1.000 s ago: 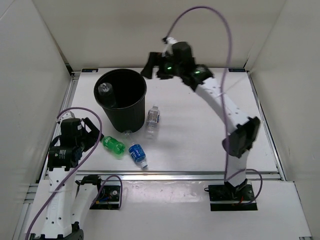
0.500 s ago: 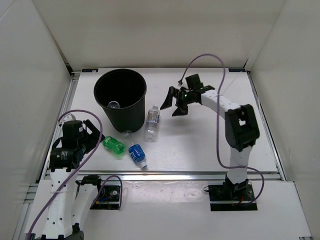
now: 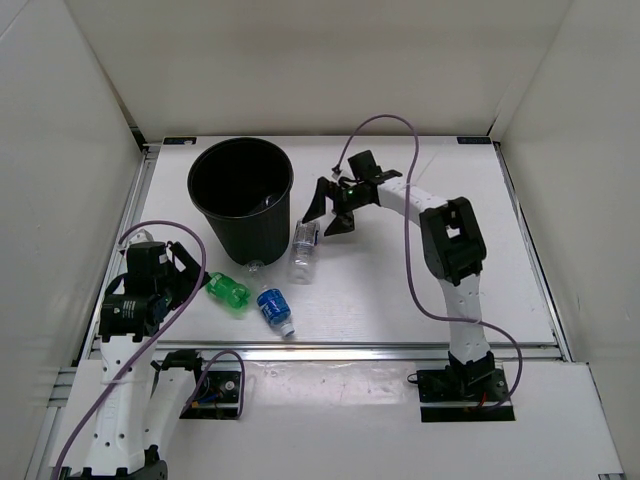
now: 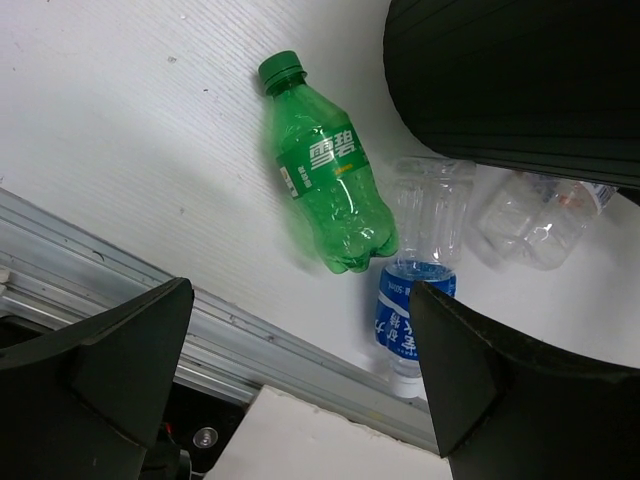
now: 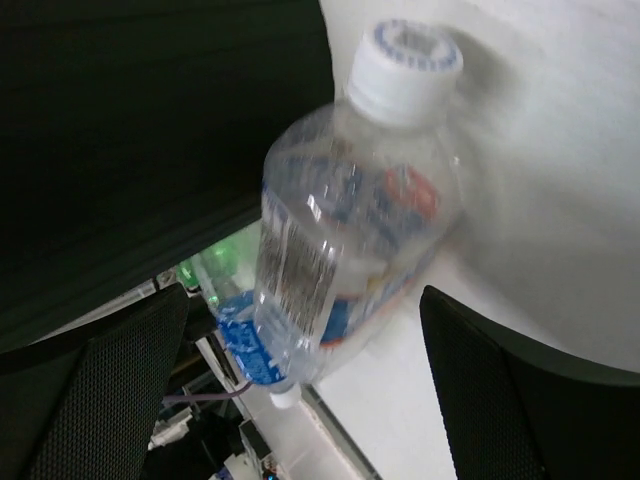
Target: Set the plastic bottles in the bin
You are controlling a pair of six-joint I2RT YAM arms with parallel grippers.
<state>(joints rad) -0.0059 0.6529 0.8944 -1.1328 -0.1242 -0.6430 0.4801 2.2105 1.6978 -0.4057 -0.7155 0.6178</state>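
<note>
The black bin (image 3: 240, 195) stands at the back left; a clear bottle shows faintly inside it (image 3: 268, 200). A clear bottle with a white cap (image 3: 303, 250) lies just right of the bin. My right gripper (image 3: 330, 212) is open and low beside its cap end. In the right wrist view this bottle (image 5: 350, 230) lies ahead, between the open fingers (image 5: 520, 400), not held. A green bottle (image 3: 227, 293) and a blue-label bottle (image 3: 275, 310) lie in front of the bin. My left gripper (image 3: 185, 268) is open and empty, left of the green bottle (image 4: 325, 185).
The table's metal front rail (image 3: 350, 350) runs just in front of the blue-label bottle (image 4: 405, 320). White walls close in the left, back and right sides. The right arm's purple cable (image 3: 400, 140) loops over the table's middle back.
A clear bottle dropped into the bin. My right gripper came down from above the bin's right side to the table, beside the clear bottle. The left arm has hardly moved.
</note>
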